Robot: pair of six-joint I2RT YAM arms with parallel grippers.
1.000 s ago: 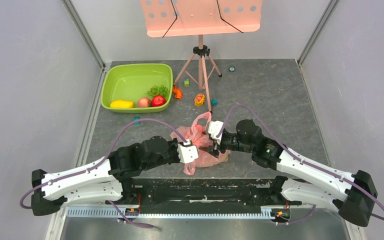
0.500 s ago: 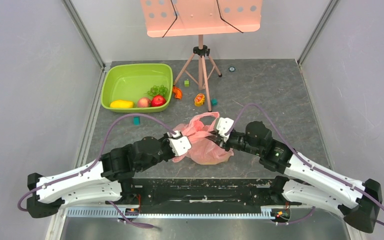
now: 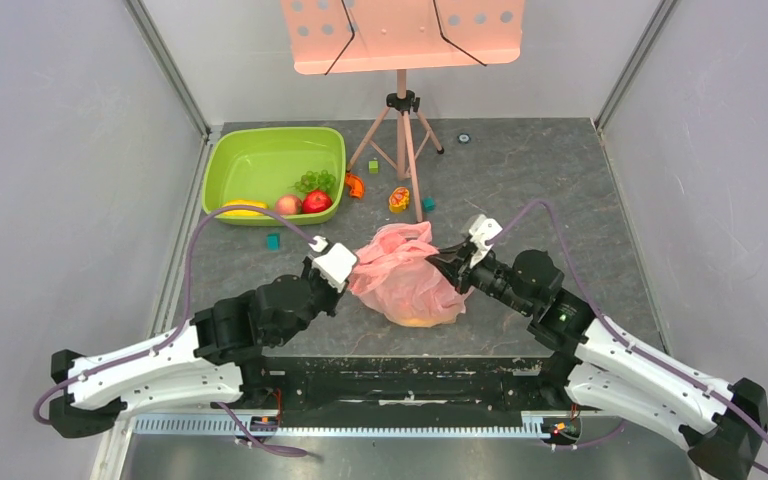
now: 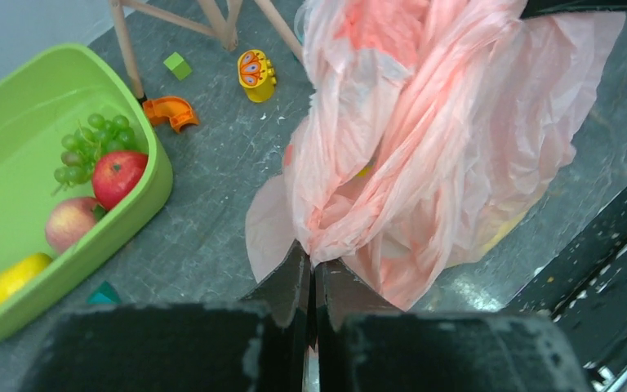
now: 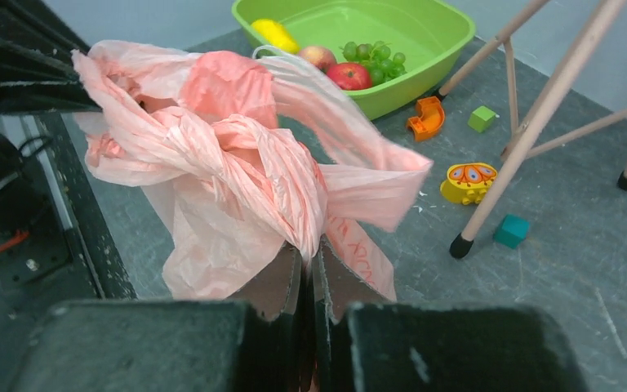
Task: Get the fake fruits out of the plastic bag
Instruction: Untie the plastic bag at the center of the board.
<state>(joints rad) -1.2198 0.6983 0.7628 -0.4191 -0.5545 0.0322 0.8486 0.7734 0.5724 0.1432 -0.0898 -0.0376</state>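
Observation:
The pink plastic bag (image 3: pixel 405 280) hangs bunched between my two grippers above the table's near middle. My left gripper (image 3: pixel 345 272) is shut on the bag's left edge; in the left wrist view its jaws (image 4: pixel 313 260) pinch a gathered fold of the bag (image 4: pixel 424 155). On the bag's right edge my right gripper (image 3: pixel 452 262) is shut too, its tips (image 5: pixel 311 255) clamping crumpled film (image 5: pixel 229 163). A yellow shape (image 3: pixel 422 320) glows through the bag's bottom. Fake fruits lie in the green basin: a red apple (image 3: pixel 316 201), a peach (image 3: pixel 287 204), a yellow fruit (image 3: pixel 240 208).
The lime-green basin (image 3: pixel 260 160) stands at the back left, with green grapes (image 3: pixel 315 181) in it. A tripod stand (image 3: pixel 402 140) rises behind the bag. Small toys lie near its feet: an orange piece (image 3: pixel 355 186), a yellow one (image 3: pixel 398 199), teal cubes (image 3: pixel 273 241).
Both arms have drawn slightly apart and lifted a little, the bag bunched between them. The right gripper, open a second ago, has shut on the bag's right edge. The left gripper has kept its hold.

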